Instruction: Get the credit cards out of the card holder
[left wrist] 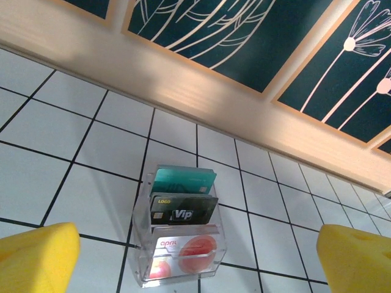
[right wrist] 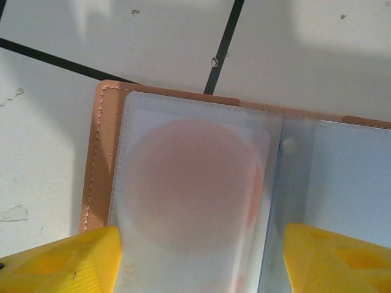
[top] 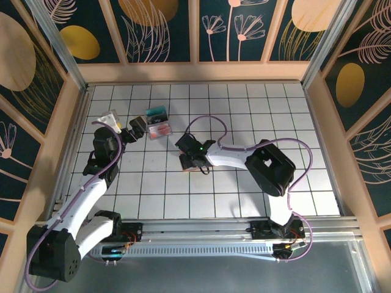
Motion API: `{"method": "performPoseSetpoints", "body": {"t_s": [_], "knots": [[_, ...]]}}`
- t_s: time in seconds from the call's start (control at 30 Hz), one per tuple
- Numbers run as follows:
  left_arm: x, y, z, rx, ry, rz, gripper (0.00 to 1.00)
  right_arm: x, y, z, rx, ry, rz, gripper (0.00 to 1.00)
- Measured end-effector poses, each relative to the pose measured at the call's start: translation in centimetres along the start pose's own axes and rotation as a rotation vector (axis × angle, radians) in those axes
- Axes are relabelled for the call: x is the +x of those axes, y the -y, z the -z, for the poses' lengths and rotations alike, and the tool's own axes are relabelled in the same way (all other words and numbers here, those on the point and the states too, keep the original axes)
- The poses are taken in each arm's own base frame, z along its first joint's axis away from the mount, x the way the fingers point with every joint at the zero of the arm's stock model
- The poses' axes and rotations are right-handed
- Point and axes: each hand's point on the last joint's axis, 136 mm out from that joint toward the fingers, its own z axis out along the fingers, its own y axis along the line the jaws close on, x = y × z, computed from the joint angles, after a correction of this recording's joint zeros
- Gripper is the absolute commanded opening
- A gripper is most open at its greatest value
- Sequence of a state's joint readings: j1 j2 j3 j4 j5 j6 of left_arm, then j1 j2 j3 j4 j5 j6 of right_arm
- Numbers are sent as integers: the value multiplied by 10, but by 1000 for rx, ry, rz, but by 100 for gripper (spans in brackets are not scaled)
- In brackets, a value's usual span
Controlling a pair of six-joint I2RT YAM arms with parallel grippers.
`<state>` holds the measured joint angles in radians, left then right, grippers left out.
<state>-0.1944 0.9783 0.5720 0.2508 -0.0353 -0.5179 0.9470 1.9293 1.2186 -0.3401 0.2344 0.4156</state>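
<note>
1. Card holder (right wrist: 98, 183) lies open near the middle of the table (top: 244, 110). Its pinkish-brown cover rim frames clear sleeves, and a white card with a red disc (right wrist: 189, 183) sits in the sleeve beside that rim.
2. White tiles with dark joints cover the table. Wood-framed walls (top: 165, 30) of dark teal panels, painted with gold and pink plants, close in its left, far and right edges.
3. In the far left part of the table hangs the left gripper (top: 135, 128). Its jaws are spread wide with nothing between the yellow pads (left wrist: 36, 259).
4. Just right of it a clear stand (top: 157, 123) stands on the tiles. It holds a teal card (left wrist: 183, 180) at the back, a black card (left wrist: 183, 212) marked VIP in the middle, and a white-and-red card (left wrist: 186, 249) in front.
5. The right gripper (top: 190, 157) hangs over the card holder and covers most of it from above. Its jaws are parted, with yellow pads (right wrist: 61, 262) on either side of the sleeved card; whether they touch it cannot be told.
6. A purple cable (top: 211, 122) loops on the far side of that gripper.
</note>
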Motion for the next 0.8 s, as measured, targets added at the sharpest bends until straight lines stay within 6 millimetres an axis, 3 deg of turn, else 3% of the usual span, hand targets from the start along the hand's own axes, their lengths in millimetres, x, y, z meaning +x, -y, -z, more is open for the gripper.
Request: {"method": "performPoseSetpoints", "body": {"t_s": [0.4, 0.8], "knots": [[7, -4, -5, -13, -22, -1, 99, -1, 0, -1, -1, 5, -3, 62], [9, -5, -6, -16, -29, -2, 99, -5, 5, -2, 9, 13, -26, 44]]}}
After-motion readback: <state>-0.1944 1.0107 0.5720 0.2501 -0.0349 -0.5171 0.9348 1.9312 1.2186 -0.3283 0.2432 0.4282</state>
